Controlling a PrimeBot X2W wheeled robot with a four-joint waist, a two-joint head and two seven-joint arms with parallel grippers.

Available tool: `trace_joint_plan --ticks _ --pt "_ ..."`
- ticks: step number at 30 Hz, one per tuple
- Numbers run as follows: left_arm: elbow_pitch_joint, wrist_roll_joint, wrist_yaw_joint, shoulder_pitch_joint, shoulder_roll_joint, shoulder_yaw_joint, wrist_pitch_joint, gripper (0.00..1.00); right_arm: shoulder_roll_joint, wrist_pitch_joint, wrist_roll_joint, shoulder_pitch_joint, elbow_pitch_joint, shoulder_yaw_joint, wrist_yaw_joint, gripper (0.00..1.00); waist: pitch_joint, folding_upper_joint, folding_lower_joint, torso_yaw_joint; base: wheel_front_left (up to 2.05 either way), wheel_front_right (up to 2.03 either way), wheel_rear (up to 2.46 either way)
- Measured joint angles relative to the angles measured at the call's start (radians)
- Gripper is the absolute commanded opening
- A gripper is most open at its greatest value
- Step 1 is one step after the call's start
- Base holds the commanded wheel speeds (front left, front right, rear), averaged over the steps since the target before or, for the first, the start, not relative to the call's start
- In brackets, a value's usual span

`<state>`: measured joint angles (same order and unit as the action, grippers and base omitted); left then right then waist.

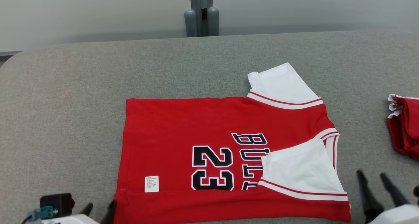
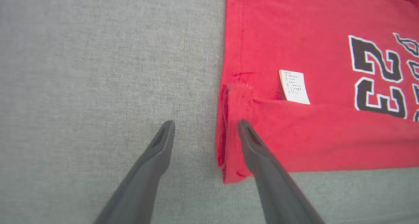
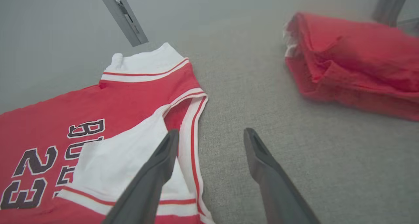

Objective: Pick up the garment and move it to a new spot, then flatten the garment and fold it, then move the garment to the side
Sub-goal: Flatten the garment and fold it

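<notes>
Two grippers flank the jersey [image 1: 183, 126], which lies flat on a grey padded surface [image 1: 81, 86] with its near edge folded over into a band. Left gripper [image 2: 205, 124]: fingers spread wide and holding nothing, at the jersey's near left corner, one finger over the folded band and the other over bare surface beside it. Right gripper [image 3: 211, 131]: fingers equally wide and empty, just off the jersey's right edge, beside a turned-back white sleeve. A small white tag [image 2: 294, 86] sits just above the fold, left of the black numerals [image 1: 212, 168]. A second red bundle [image 1: 406, 129] lies well apart, to the jersey's right.
</notes>
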<state>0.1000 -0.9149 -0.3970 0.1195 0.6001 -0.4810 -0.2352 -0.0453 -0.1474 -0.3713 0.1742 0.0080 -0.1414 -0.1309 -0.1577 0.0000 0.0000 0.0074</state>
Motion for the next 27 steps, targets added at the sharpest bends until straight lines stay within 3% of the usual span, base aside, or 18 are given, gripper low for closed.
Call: trace_joint_plan --ticks 7,13,19,27 --pt "0.002 0.069 0.002 -0.136 -0.038 0.027 0.102 1.00 -0.001 0.063 0.044 -0.191 0.038 -0.062 0.000 1.00 -0.003 0.0000 0.0001 0.002 0.00 0.00 0.00" --pt "-0.050 0.128 0.044 -0.333 -0.060 0.017 0.125 1.00 -0.058 0.092 0.071 -0.414 0.160 -0.042 0.000 1.00 -0.049 0.0000 0.0000 0.000 0.00 0.00 0.00" --pt "-0.173 0.141 0.103 -0.511 -0.104 -0.004 0.112 1.00 -0.136 0.098 0.061 -0.642 0.313 0.032 0.000 1.00 -0.114 0.0000 0.0001 0.011 0.00 0.00 0.00" --pt "-0.350 0.132 0.218 -0.726 -0.162 -0.072 0.007 1.00 -0.223 0.058 0.016 -0.912 0.538 0.202 0.000 1.00 -0.211 0.0000 0.0000 0.053 0.00 0.00 0.00"
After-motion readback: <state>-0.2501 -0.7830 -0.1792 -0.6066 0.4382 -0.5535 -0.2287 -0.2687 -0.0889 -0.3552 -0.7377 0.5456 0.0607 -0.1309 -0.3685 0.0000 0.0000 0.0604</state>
